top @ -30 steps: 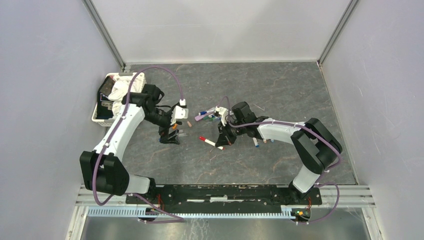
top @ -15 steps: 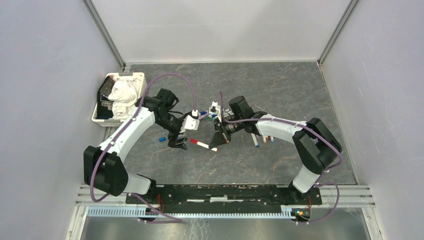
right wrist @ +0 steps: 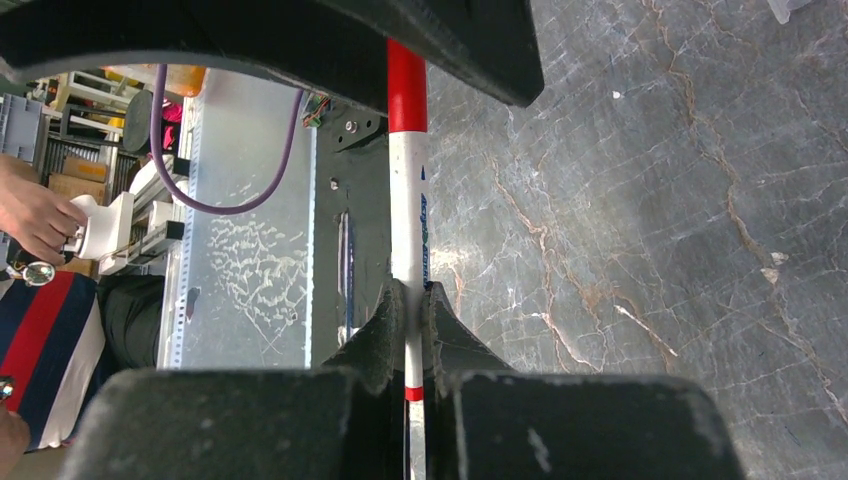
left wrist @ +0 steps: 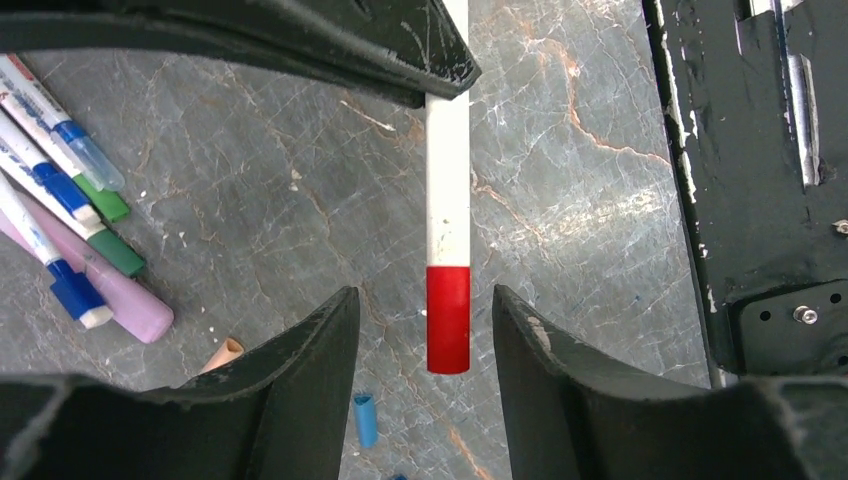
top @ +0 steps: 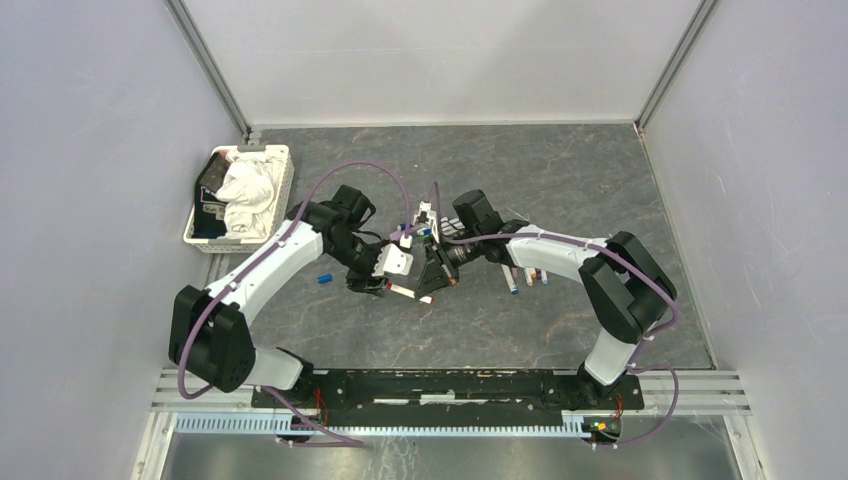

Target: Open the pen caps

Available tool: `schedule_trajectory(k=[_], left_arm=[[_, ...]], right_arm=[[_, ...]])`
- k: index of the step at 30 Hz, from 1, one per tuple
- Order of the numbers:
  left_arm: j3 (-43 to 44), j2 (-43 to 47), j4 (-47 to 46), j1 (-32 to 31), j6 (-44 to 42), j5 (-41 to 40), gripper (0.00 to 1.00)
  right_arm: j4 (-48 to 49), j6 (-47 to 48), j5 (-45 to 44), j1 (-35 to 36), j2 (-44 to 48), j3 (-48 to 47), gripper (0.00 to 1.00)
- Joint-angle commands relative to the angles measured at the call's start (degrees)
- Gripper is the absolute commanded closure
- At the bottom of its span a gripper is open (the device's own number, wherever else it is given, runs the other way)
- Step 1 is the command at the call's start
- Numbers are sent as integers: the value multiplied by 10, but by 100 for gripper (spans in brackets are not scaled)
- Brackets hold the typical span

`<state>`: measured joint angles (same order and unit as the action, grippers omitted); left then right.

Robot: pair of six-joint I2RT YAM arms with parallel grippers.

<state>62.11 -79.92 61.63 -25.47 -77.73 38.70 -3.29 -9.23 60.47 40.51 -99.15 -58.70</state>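
Your right tool (right wrist: 410,305) clamps a white pen (right wrist: 407,220); your left tool (left wrist: 422,315) gapes around its red cap (left wrist: 448,320), not touching. Next: close on the cap, pull straight off.

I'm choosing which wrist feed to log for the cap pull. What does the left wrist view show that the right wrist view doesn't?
Only left wrist: the left gripper is open, its fingers on either side of the red cap with gaps. It also shows a marker pile and a loose blue cap.
Only right wrist: the right gripper is shut on the white barrel of the pen. A person's hand is at the frame's left.
Both: the one red-capped pen, running from one gripper to the other.
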Motion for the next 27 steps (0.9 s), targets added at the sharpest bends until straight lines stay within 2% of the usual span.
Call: schedule_trajectory(k=[1,4,6,9,11,16,17,24,27], left_arm=[[-9,-1,-30,-20,31,-12,45],[-12,-1,-33,-23,33,-17,51],[-14,-3,-33,-25,33,-21,60],[-15,-6,-33,-28,33,-29,80],[-11,-7,-33,-28,38,-30,97],[0,-3,-33,-31,50,-16,98],[0,-2,-33,-33,51,-16,98],[7,-6,-23,-34,49,-19,98],[18,-16,-13,-33,49,-21,98]], right_arm=[[2,-2,11,4,-6,-25,100],[0,-2,10,4,-8,-26,100],[1,-3,10,4,-7,-26,100],[7,-8,11,5,-7,-25,100],[20,-19,11,4,-8,-23,89],[60,-54,10,10,-21,-23,61],[60,-56,11,11,-25,-27,59],[57,-62,26,19,-53,-60,63],[45,-54,30,23,-63,-74,73]])
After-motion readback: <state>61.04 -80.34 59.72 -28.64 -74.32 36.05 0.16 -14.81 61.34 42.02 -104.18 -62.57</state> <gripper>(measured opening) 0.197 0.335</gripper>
